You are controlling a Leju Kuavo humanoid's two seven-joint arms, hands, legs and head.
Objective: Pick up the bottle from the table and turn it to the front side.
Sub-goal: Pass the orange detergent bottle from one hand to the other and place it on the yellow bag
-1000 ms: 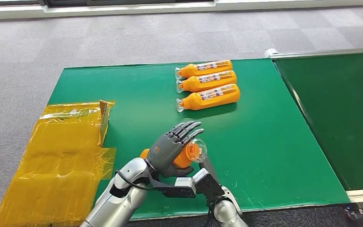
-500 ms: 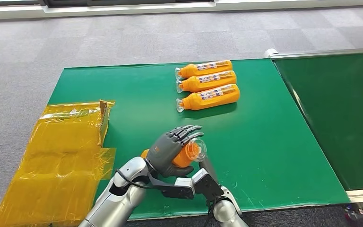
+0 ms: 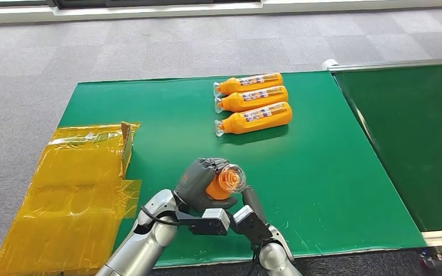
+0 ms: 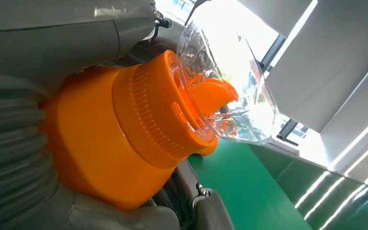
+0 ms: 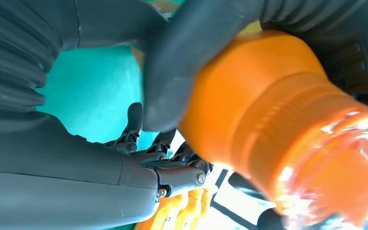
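Observation:
My left hand grips an orange bottle around its body, fingers wrapped over it, just above the near part of the green table. The bottle's clear cap tips up toward my head. In the left wrist view the bottle lies against the left hand, clear cap outward. My right hand lies just under and beside the bottle with a finger stretched up toward it. In the right wrist view the bottle hangs beyond the right hand, whose fingers are not around it.
Three more orange bottles lie side by side at the far middle of the table, caps to the left. A yellow plastic bag with a cardboard piece covers the left edge. A second green table adjoins on the right.
My left hand's fingers, stretched out before, have curled round the bottle. The bottle has tipped so its clear cap points more upward. The right hand has barely moved.

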